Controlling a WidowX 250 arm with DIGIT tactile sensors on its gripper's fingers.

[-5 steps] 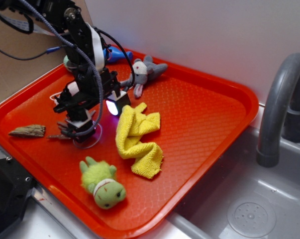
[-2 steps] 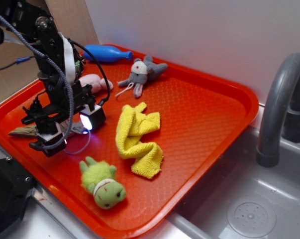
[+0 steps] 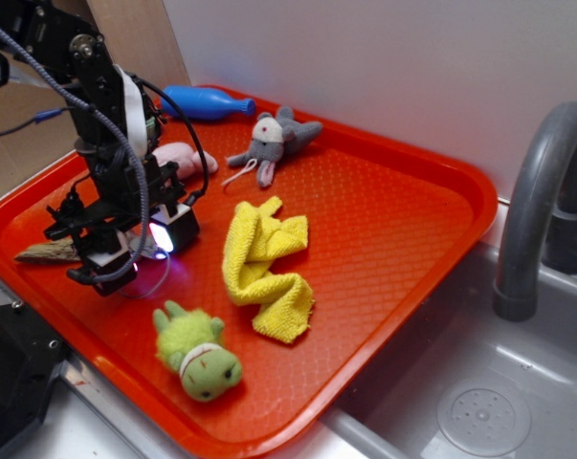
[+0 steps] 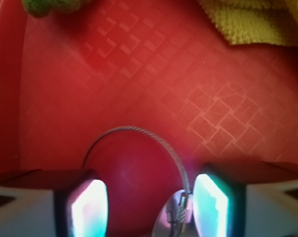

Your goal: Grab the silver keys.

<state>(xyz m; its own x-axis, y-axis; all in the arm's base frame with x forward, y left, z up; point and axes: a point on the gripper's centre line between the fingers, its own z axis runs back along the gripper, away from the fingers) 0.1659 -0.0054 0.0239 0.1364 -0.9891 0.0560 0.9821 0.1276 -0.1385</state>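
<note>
The black gripper (image 4: pixel 149 210) stands with its two glowing pads (image 4: pixel 88 207) set apart; whether they press on anything cannot be told. Between the pads lie the silver keys (image 4: pixel 174 216), thin grey metal on a wire ring that loops outward over the tray floor. The red plastic tray (image 3: pixel 432 182) carries everything; the gripper (image 3: pixel 111 268) is low near its left edge. Just beside it, at that edge, lies a brown jagged wood-like chip (image 3: pixel 41 251). A crumpled yellow cloth (image 3: pixel 261 268) occupies the tray centre. A green plush toy (image 3: pixel 197 351) lies near the front edge. A grey plush mouse (image 3: pixel 274 139), a pink plush (image 3: pixel 180 158) and a blue plastic pin (image 3: pixel 204 102) sit along the back edge.
</note>
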